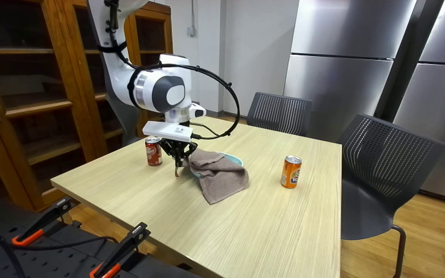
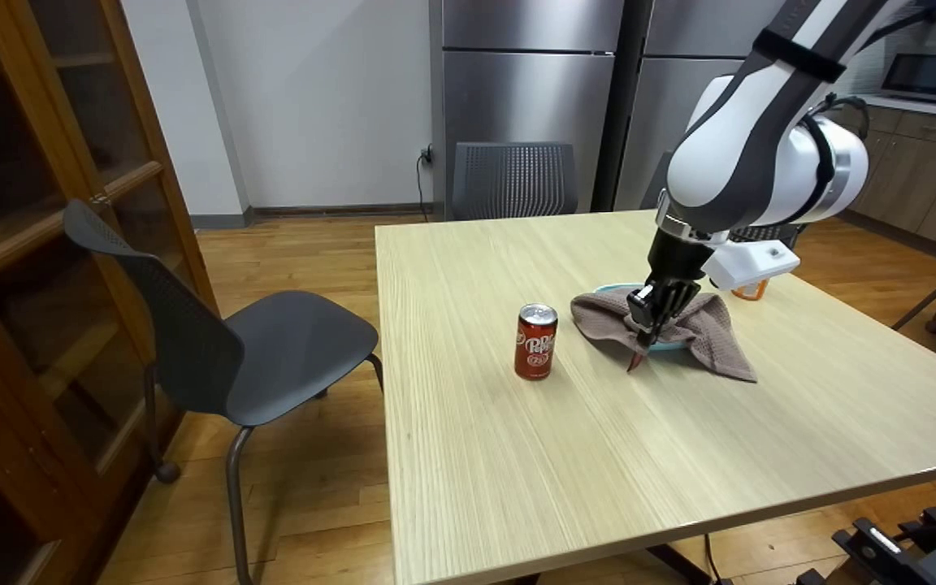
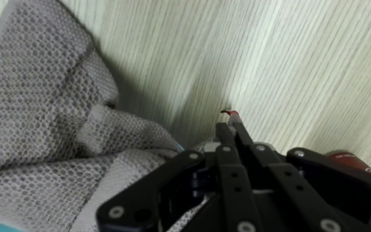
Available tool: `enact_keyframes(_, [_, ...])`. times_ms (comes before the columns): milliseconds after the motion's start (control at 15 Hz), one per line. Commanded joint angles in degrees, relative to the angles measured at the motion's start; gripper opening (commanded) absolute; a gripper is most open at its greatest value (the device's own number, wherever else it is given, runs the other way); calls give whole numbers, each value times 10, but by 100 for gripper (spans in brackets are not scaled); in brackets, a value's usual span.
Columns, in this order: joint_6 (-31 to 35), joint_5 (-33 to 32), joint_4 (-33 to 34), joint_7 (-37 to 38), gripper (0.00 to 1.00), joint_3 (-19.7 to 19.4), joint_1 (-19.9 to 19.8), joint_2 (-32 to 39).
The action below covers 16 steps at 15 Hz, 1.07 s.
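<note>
Clearly, the pincer (image 3: 232,129) is clenched: its 2 fingers (image 3: 232,183) come together with barely any gap, pinching a thin reddish piece (image 2: 637,359) whose end sticks out past their tips. In both exterior views that piece points down from the pincer toward the table (image 1: 284,227); whether it touches the wood, I cannot tell, and it is too small to identify. Beside the pincer, and partly beneath it, lies a rumpled grey-brown cloth (image 1: 222,177), draped over a light blue dish (image 1: 235,158) whose rim peeks out from under the folds; whether the fingers brush the cloth is unclear. On the pincer's opposite side, near but apart, 1 red Dr Pepper can (image 2: 535,345) stands upright. Farther from the pincer, past the cloth, 1 orange Fanta can (image 1: 291,172) also stands upright. Well away from the pincer are dark chairs (image 1: 390,166) and steel fridges (image 1: 334,88)
</note>
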Motion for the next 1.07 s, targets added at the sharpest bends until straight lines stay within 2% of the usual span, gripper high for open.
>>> enact_keyframes(0, [-8,3,-6,16,31,4,-4,-10])
enact_keyframes(133, [-8,2,-7,19,39,2,-2,-14])
enact_keyframes(667, [8,30,9,27,98,6,-35,-35])
enact_keyframes(1000, [7,50,59,23,100,4,-60,-19])
